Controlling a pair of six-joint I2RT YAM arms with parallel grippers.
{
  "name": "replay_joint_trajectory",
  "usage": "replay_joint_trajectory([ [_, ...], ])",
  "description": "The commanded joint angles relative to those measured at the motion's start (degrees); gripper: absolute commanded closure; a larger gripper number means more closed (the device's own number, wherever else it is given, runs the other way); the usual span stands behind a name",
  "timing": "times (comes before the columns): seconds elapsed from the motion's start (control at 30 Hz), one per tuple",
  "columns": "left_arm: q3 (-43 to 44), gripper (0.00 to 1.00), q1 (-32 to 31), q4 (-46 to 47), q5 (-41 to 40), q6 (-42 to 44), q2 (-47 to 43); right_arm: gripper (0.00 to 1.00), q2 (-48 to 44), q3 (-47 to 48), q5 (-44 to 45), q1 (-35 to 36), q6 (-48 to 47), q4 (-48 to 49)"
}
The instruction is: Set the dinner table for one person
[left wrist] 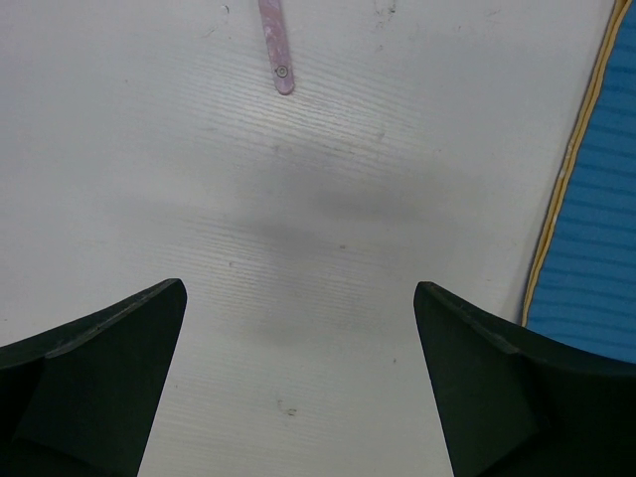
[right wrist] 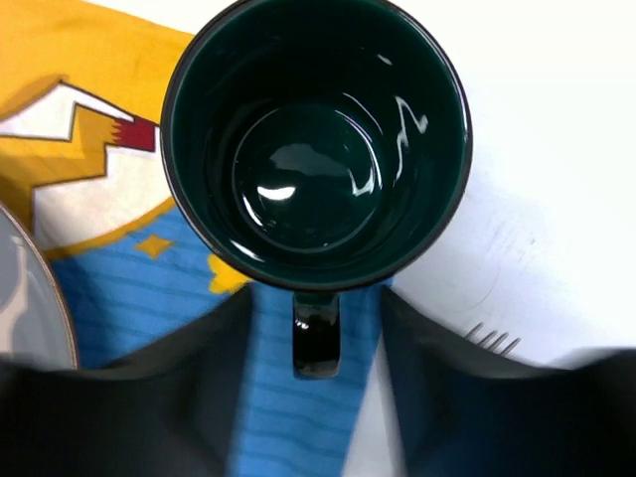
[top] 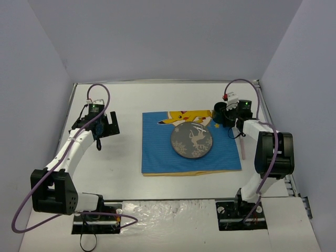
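You seemed to be placing the shiny dark green mug [right wrist: 318,149] by the blue cloth mat's [top: 157,152] corner, on the big white dinner table [top: 121,157]. Your right pincer [right wrist: 316,328] was open around its handle; your left pincer [left wrist: 298,318] was open too. Next needed a gentle lift away.

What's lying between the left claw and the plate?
In the top view, only bare white table, then blue placemat, separates the left gripper from the plate.
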Motion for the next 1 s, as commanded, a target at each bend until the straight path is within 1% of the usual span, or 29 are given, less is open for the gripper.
replay_joint_trajectory([
  [0.0, 1.1, 0.03, 0.6, 2.7, -1.1, 0.4, -0.3, 0.40, -8.3, 0.6, 2.9, 0.6, 3.9, 1.8],
  [0.07, 1.2, 0.03, 0.7, 2.5, -1.7, -0.3, 0.4, 0.23, -11.9, 2.4, 5.6, 0.6, 7.4, 0.3],
  [0.1, 1.4, 0.03, 0.8, 2.4, -1.9, -0.7, 1.0, 0.20, -13.2, 3.4, 6.9, 0.6, 9.6, -0.5],
  [0.17, 1.8, 0.03, 1.0, 2.1, -2.2, -1.5, 1.8, 0.16, -15.1, 5.3, 8.6, 0.7, 12.7, -1.9],
  [0.23, 3.5, 0.03, 1.2, 1.3, -2.3, -2.6, 3.5, 0.11, -18.1, 7.9, 10.1, 0.7, 17.6, -4.2],
  [0.3, 4.4, 0.03, 1.3, 1.1, -2.3, -3.0, 4.7, 0.06, -20.0, 8.8, 13.1, 0.7, 22.2, -6.2],
  [0.33, 5.3, 0.03, 1.3, 0.9, -2.0, -3.2, 5.3, 0.05, -20.9, 9.0, 15.6, 0.6, 24.8, -8.2],
  [0.43, 6.4, 0.03, 1.3, 0.6, -2.0, -3.3, 6.2, 0.05, -21.2, 8.3, 18.9, -0.1, 28.0, -13.4],
  [0.47, 7.1, 0.03, 1.3, 0.4, -2.2, -3.2, 6.4, 0.06, -21.6, 6.7, 20.9, -0.3, 29.3, -15.3],
  [0.57, 7.5, 0.03, 1.3, 0.8, -2.3, -2.6, 6.4, 0.08, -23.5, 0.7, 24.3, -1.5, 34.1, -16.5],
  [0.63, 7.2, 0.03, 1.3, 1.3, -2.2, -2.0, 6.3, 0.10, -24.7, -4.2, 25.0, -2.7, 36.3, -16.6],
  [0.7, 6.7, 0.03, 1.3, 1.9, -2.0, -1.4, 6.0, 0.13, -24.8, -6.7, 25.1, -4.6, 38.4, -16.6],
  [0.8, 6.0, 0.03, 1.3, 2.5, -2.0, -0.6, 5.6, 0.15, -23.4, -8.1, 25.3, -5.9, 39.4, -16.4],
  [0.97, 5.3, 0.03, 1.3, 3.0, -1.2, 0.3, 5.3, 0.18, -15.9, -6.7, 25.5, -7.0, 39.5, -14.9],
])
